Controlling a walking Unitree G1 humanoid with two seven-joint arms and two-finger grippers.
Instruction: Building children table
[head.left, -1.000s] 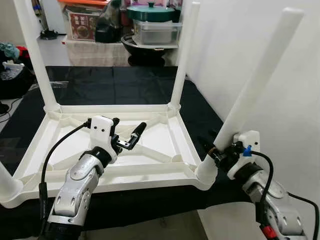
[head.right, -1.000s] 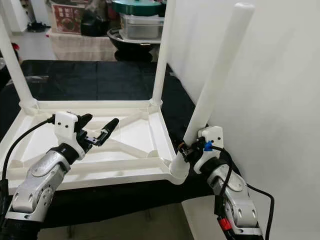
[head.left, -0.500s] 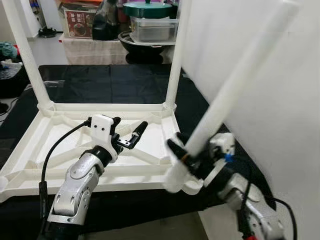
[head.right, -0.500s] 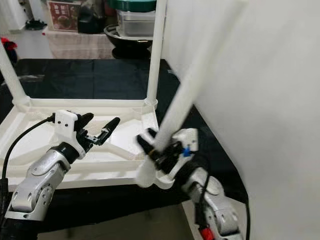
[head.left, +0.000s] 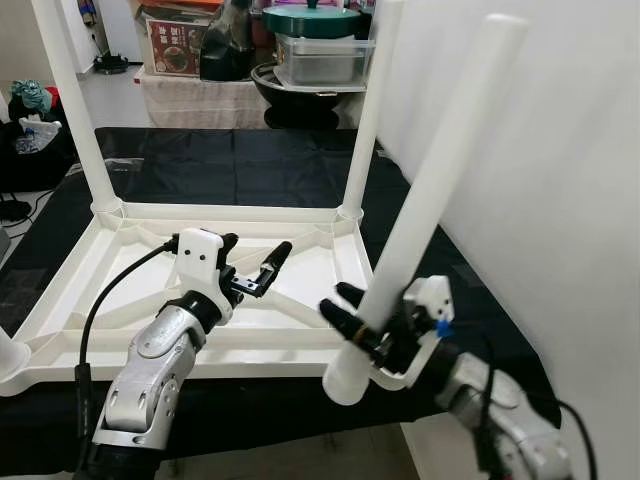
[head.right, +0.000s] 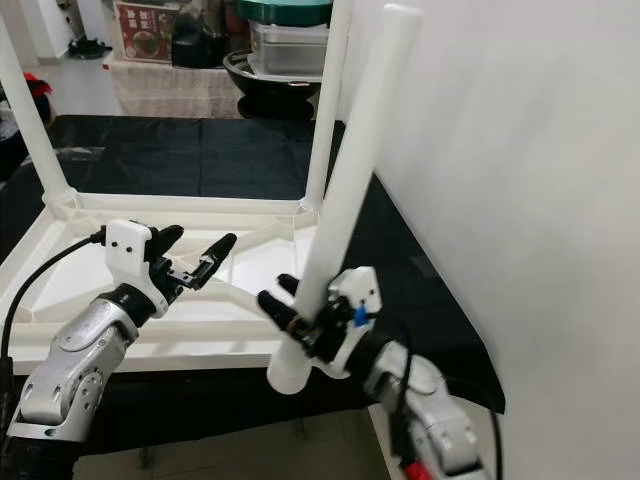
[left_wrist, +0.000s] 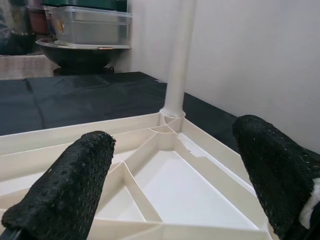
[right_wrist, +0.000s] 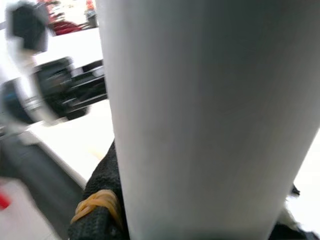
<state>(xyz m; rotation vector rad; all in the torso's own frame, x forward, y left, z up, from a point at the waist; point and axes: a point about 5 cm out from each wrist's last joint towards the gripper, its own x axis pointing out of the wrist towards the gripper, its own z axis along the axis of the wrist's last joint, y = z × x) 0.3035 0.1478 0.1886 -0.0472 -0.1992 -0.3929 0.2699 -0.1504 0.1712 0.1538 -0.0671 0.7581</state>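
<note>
No text, brand, number or sign can be read here. A printed box (head.left: 173, 47) on the far counter carries lettering and a picture, but both are too small and blurred to make out. The white table parts and the grippers show no markings that can be read.
</note>
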